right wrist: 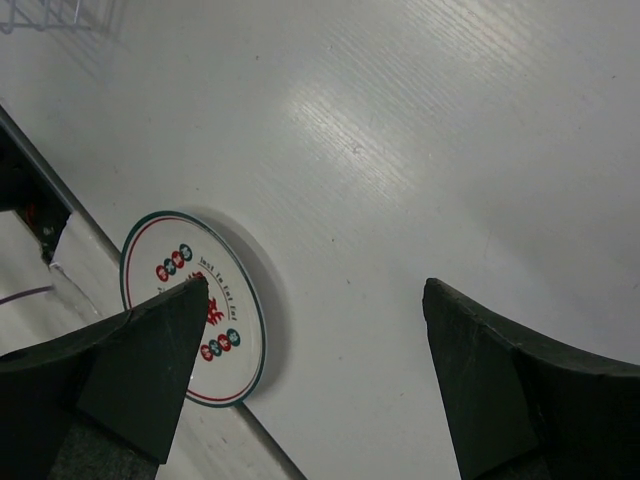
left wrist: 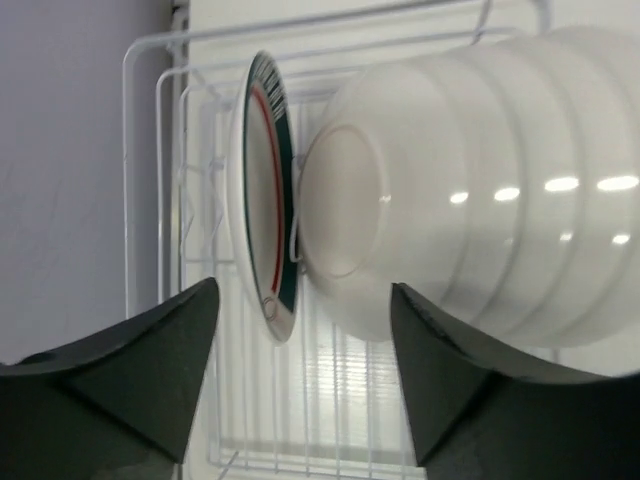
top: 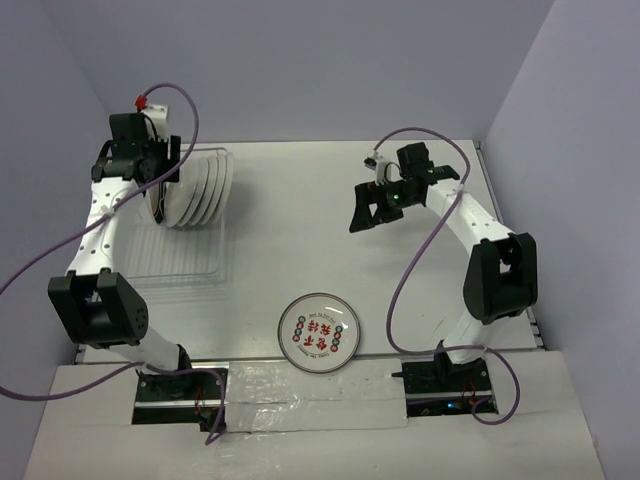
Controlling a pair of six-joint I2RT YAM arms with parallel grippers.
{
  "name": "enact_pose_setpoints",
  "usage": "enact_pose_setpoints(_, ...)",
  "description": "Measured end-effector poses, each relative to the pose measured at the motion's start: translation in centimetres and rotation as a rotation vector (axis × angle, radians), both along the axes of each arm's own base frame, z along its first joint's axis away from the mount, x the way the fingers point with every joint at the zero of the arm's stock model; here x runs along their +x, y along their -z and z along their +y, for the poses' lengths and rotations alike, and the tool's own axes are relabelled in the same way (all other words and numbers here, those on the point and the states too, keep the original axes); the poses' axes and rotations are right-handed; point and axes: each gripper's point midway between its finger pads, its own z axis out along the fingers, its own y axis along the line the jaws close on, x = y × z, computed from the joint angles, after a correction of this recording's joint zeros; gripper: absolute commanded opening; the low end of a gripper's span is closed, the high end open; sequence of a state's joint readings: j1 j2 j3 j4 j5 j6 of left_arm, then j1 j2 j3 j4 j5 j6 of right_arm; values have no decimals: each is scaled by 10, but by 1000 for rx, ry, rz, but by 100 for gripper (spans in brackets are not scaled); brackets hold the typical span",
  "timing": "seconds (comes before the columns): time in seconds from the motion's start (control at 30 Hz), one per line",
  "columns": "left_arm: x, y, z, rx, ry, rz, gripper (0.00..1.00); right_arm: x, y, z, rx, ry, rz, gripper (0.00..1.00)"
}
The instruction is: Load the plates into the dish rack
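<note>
Left claw (left wrist: 303, 300) is open, holding nothing, right up by the green-rimmed plate (left wrist: 262, 190) standing in the dish rack (top: 185, 262), far left. A sloppy retreat could clip and topple it. Right claw (right wrist: 315, 288) hangs open and empty behind and to the right of the last plate (top: 318, 331), which lies flat, jutting over the middle of the table's front edge, and might skid.

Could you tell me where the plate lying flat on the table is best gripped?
The plate lies flat, face up, so only its rim offers a pinch. Probably take the far edge, coming down from above at a tilt.
</note>
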State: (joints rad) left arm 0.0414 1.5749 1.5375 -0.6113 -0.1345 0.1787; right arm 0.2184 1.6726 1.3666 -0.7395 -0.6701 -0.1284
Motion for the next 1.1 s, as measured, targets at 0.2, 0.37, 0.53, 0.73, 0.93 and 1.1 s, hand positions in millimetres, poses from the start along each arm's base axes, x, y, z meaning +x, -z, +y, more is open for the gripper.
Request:
enact_pose_setpoints(0.2, -7, -42, -39, -149, 151, -84, 99, -1, 22, 15, 1, -34, 54, 87)
enact_pose_setpoints(0.37, -12, -71, -62, -241, 228, -143, 99, -10, 39, 36, -3, -90, 96, 81)
enact_pose_setpoints(0.53, -19, -79, -75, -309, 260, -156, 99, -24, 62, 52, -24, -152, 155, 70)
enact_pose_setpoints(0.73, -29, -83, -82, -340, 284, -167, 99, -58, 93, 69, -46, -276, 280, 67)
enact_pose_setpoints(0.93, -33, -73, -86, -362, 294, -140, 99, -94, 113, 79, -55, -408, 400, 66)
enact_pose_setpoints(1.1, -34, -68, -87, -368, 295, -130, 99, -119, 119, 84, -63, -502, 473, 62)
